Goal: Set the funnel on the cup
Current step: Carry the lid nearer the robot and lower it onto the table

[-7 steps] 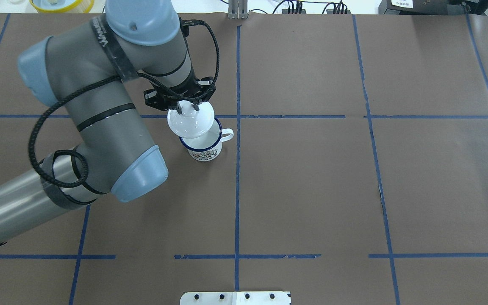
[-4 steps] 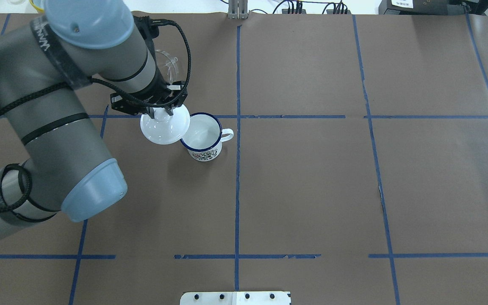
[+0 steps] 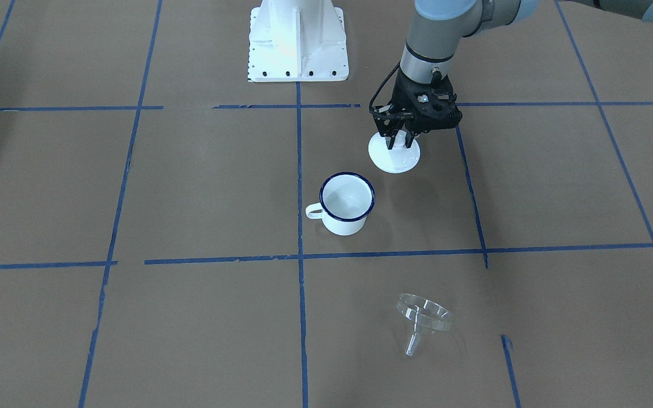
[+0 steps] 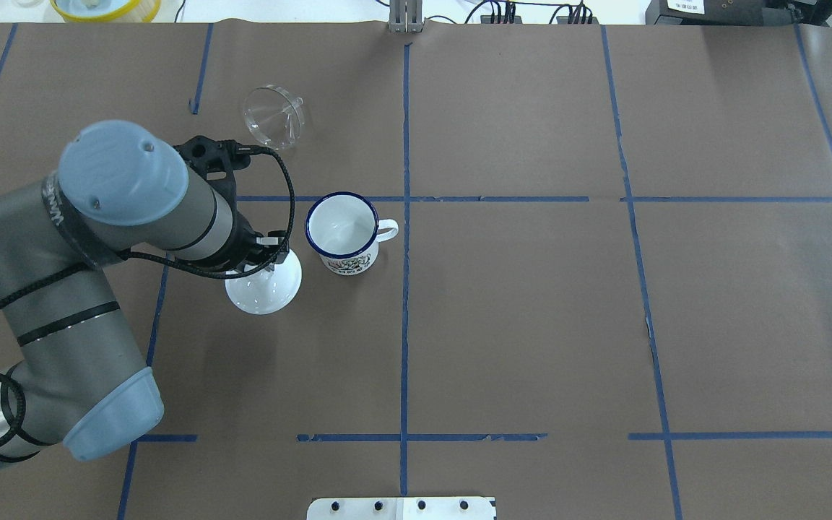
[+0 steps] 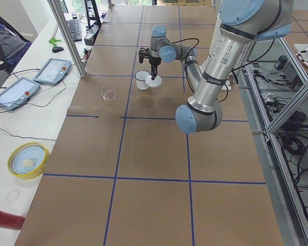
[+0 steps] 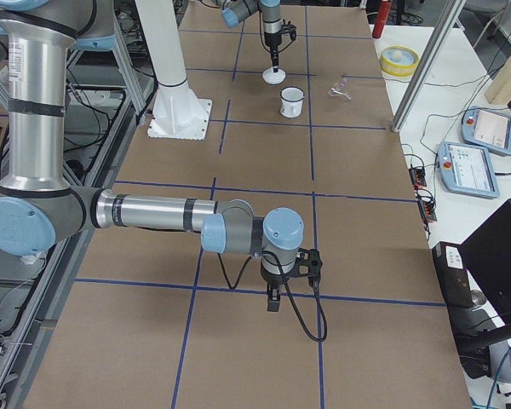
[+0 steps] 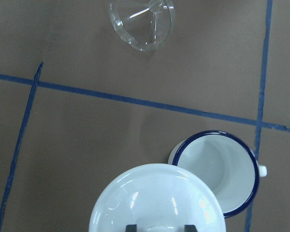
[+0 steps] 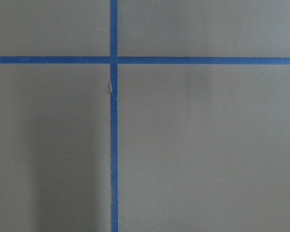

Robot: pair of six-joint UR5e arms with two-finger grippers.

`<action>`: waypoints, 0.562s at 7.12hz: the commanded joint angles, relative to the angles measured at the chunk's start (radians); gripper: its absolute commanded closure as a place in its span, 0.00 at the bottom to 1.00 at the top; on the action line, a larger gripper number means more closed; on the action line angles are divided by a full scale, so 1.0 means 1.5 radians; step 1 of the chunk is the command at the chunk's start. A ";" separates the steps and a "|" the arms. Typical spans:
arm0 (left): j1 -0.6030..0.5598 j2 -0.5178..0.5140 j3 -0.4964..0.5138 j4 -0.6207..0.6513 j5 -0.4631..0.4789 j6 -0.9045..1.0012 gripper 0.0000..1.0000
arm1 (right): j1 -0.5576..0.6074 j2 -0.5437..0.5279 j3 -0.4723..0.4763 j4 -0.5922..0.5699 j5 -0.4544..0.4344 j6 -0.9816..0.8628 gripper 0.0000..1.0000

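While beside cup, fingers tight around lid.

The left arm consisted of round grey metal tube links joined by barrel-shaped joints. Each joint was closed by a light blue cap carrying small dark screw heads. A black band with white lettering ringed one joint housing, and thin black seam rings marked the link ends. A black braided cable ran along the outside to the left gripper, which was matt black with two narrow fingers. The right arm showed the same grey tubes and blue caps, a black cable, and a black right gripper. The white base pedestal carried a row of dark bolt holes along its edge.
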 commanded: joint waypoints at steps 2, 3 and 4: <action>0.063 0.036 0.048 -0.066 0.030 -0.030 1.00 | 0.000 0.000 0.000 0.000 0.000 0.000 0.00; 0.072 0.035 0.050 -0.066 0.030 -0.031 1.00 | 0.000 0.000 0.000 0.000 0.000 0.000 0.00; 0.074 0.033 0.055 -0.066 0.030 -0.031 1.00 | 0.000 0.000 0.000 0.000 0.000 0.000 0.00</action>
